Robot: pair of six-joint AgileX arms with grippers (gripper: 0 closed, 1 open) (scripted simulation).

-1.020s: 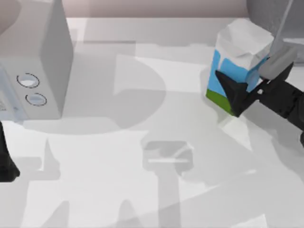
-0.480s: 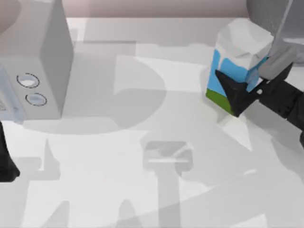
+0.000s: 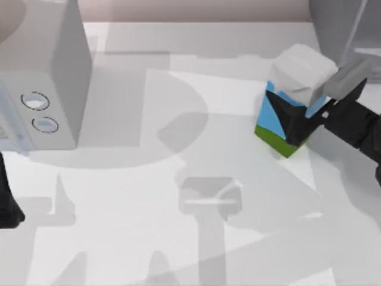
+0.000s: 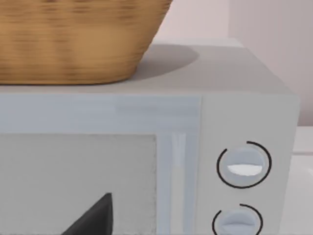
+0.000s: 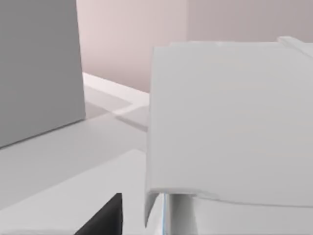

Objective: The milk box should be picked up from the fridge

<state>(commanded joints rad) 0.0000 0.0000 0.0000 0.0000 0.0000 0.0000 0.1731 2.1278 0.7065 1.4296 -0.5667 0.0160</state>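
Bright even light, soft overlapping shadows

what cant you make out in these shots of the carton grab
- Top view: the right tool covers part of the blue carton with white gabled top.
- Top view: the dark grey cabinet is cut off by the edge.
- Left wrist view: the woven basket is cut off by the edge.

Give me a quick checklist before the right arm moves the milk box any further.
1. Right gripper on the milk box: ok, fingers on both sides.
2. Box clear of the fridge: ok, it is out over the table.
3. Box upright: ok, it looks straight.
4. Box off the table: cannot tell.
5. Left gripper out of the way: ok, parked by the dial box.
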